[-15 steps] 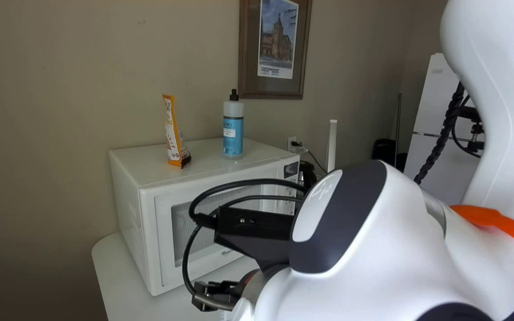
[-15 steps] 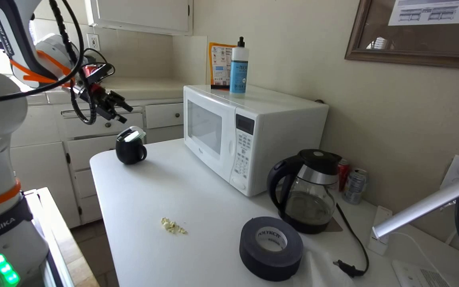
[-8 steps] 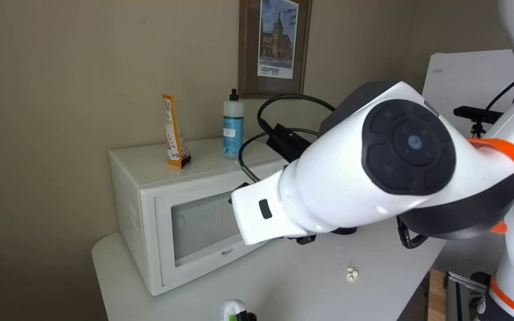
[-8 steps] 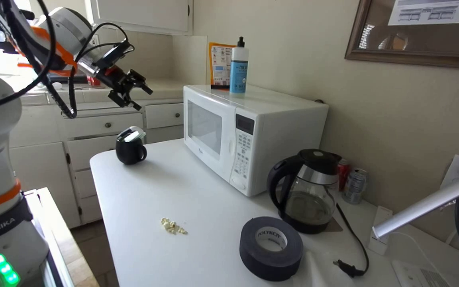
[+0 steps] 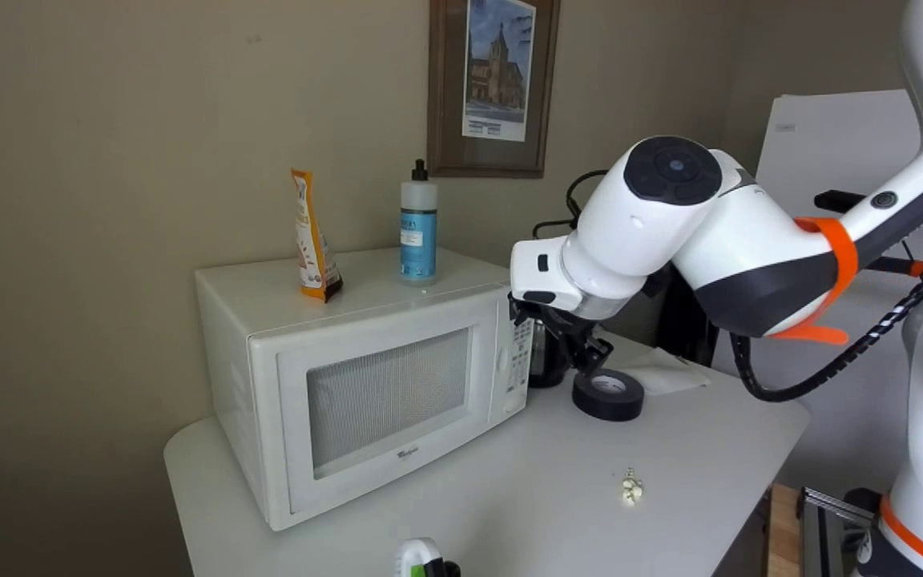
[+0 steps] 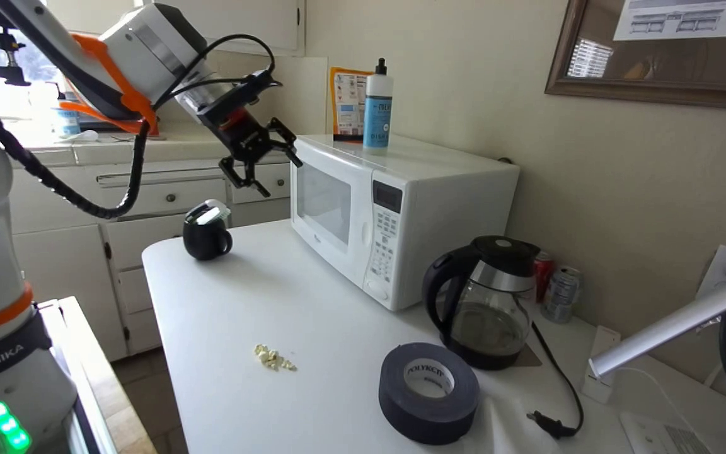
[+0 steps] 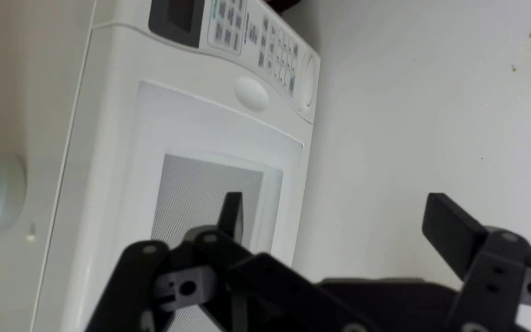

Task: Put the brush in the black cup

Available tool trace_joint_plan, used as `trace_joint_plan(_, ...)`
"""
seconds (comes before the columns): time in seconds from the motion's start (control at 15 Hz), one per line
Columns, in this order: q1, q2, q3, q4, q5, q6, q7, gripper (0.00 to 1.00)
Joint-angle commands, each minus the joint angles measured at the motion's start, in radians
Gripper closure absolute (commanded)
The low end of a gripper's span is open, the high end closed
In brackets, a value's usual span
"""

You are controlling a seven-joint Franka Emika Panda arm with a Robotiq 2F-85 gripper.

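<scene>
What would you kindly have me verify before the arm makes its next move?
1. The fingers are open with nothing between them: ok, as the wrist view shows.
2. The brush is at the mouth of the black cup: ok.
3. The brush sits deep enough to stay put: cannot tell, its lower part is hidden.
4. The black cup stands upright on the table: ok.
5. The fingers have room beside the microwave: cannot tell, one overlaps its door in the wrist view and the gap is hard to judge.
6. The wrist view covers the brush and black cup: not ok, neither shows there.
</scene>
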Motion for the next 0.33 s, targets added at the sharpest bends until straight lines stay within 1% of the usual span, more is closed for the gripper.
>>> trace_joint_plan(0.0,-0.049,0.004,-0.023,0.003,0.010,0.033,-0.007,0.00)
trace_joint_plan(0.07,-0.082,0.011,-0.056,0.006,0.008,0.061,-0.012,0.00)
trace_joint_plan(0.13,-0.101,0.014,-0.075,0.006,0.008,0.076,-0.017,0.00)
trace_joint_plan(0.27,-0.107,0.017,-0.081,0.006,0.008,0.083,-0.017,0.00)
